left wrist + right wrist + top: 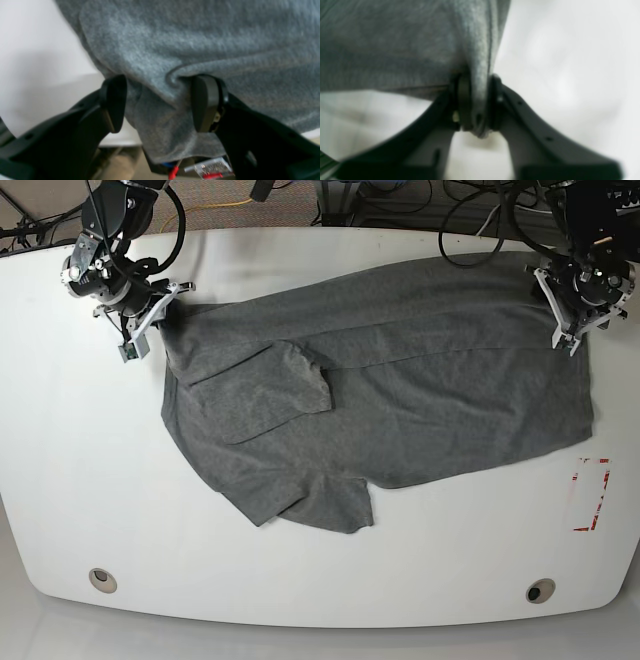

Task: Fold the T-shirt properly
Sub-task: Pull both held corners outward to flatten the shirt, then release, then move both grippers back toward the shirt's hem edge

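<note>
The heather-grey T-shirt (400, 380) lies spread across the white table (80, 480), with one sleeve (270, 390) folded onto its body. At the table's far left, my right gripper (148, 330) is at the shirt's corner. The right wrist view shows this gripper (478, 105) shut on a pinched fold of the T-shirt (382, 50). My left gripper (572, 330) is at the shirt's far right edge. Its fingers (113, 103) stand wide apart in the left wrist view, so the left gripper (160, 105) is open, with a hanging fold of the T-shirt (200, 37) between them.
A red-and-white marked rectangle (590, 495) sits on the table near its right edge. Two round fittings (100, 580) (540, 591) are set near the front edge. Cables (470, 220) run behind the table's back edge.
</note>
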{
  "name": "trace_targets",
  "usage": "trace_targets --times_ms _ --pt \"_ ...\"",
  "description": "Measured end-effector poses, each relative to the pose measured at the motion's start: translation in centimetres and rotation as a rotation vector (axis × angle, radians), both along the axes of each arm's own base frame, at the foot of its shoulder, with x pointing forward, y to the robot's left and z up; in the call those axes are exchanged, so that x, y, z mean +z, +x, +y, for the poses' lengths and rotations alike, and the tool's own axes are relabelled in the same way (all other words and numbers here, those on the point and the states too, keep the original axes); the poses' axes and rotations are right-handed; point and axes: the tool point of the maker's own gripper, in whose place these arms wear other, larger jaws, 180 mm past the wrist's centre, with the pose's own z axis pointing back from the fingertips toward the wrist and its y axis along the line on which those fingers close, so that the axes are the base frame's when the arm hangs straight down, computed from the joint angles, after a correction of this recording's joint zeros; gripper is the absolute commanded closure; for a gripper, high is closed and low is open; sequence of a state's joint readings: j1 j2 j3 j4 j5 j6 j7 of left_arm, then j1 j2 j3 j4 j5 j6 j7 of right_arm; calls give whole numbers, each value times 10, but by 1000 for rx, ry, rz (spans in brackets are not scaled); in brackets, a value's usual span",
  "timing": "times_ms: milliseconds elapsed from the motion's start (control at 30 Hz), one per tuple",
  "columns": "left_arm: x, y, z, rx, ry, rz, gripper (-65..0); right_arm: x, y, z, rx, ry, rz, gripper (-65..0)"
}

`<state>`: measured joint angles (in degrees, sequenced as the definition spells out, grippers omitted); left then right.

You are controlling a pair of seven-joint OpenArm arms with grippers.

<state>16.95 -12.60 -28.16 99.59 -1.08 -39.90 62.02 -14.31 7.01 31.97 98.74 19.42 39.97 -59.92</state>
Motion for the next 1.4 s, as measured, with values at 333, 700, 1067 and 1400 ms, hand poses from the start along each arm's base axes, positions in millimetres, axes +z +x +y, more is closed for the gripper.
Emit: trace_targets --times_ms 333,700,1067,1400 --pt "0 23 -24 -150 45 16 -378 9 -57 -14 -20 -80 68 -73" --pt "6 16 -1 -194 99 54 -378 8 -96 -22 -83 -26 110 -181" --pt "34 30 2 -195 178 20 -378 37 -85 -32 -118 -45 10 -469" --pt "85 56 7 -105 132 -179 -378 64 -70 -50 -211 28 -96 -471"
